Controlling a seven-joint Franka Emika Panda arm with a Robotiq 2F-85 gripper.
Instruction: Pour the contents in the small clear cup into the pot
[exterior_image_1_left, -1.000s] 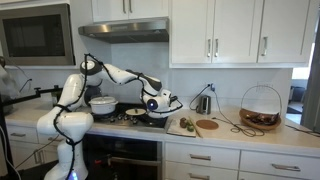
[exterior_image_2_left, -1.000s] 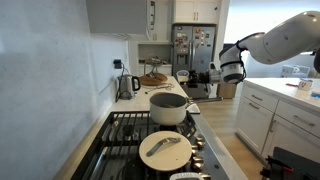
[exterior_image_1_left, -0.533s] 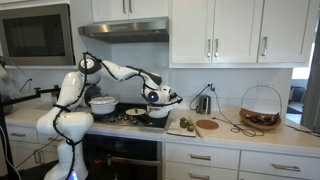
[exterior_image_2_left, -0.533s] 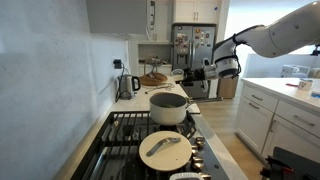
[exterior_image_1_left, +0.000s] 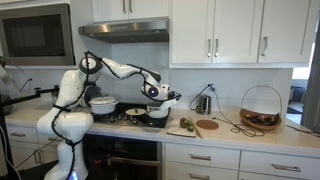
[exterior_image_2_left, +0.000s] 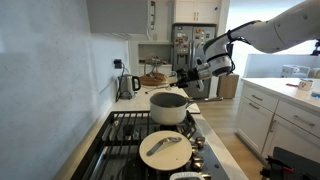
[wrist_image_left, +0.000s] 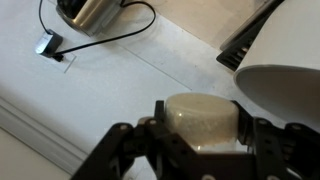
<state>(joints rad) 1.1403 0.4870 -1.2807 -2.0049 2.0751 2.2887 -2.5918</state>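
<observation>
While both exterior views leave it unresolved, your wrist view shows the gripper (wrist_image_left: 200, 138) clamped around the small clear cup (wrist_image_left: 198, 115); in an exterior view it hangs near the pot (exterior_image_2_left: 168, 110).

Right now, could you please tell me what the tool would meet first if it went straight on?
Holding the small clear cup, the tool would probably first meet the pale backsplash wall beside the corded metal container; depth is unclear.

claw (wrist_image_left: 202, 128) cropped (bottom edge), cup (wrist_image_left: 200, 112) blurred
</observation>
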